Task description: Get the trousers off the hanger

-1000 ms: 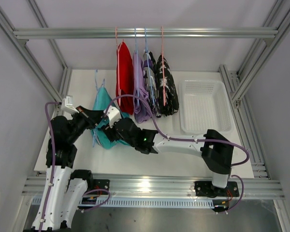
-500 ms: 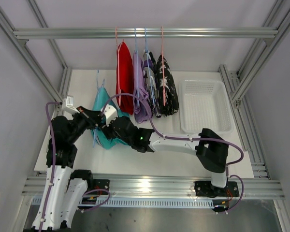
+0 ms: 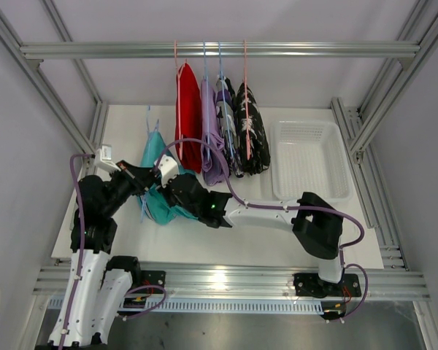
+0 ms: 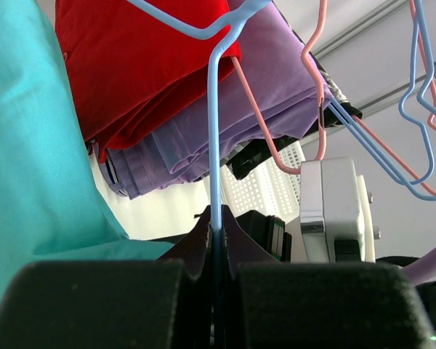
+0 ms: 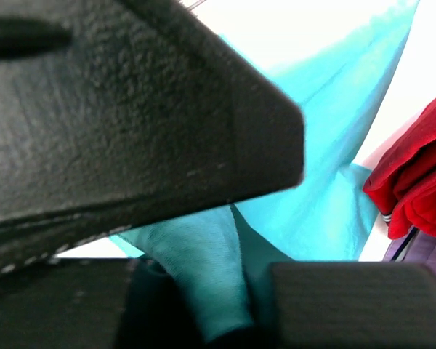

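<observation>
Tabletop (image 3: 171, 242), basket (image 3: 310, 166) beside 4 hung trousers (image 3: 212, 138)

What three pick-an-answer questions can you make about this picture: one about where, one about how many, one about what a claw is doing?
1. Where is the white plastic basket?
A. on the table, right of the black blotched trousers
B. on the floor
C. under the left arm

2. How many folded trousers hang from the grey metal rail?
A. two
B. four
C. six

3. What is the left gripper doing?
A. standing open
B. squeezing red cloth
C. pinching the thin blue wire hanger

Answers:
1 A: it sits on the table beside that pair.
2 B: the red pair, lilac pair, printed pair and black blotched trousers hang there; the teal cloth trousers are off it, lower down.
3 C: its fingers are shut on the wire.
</observation>
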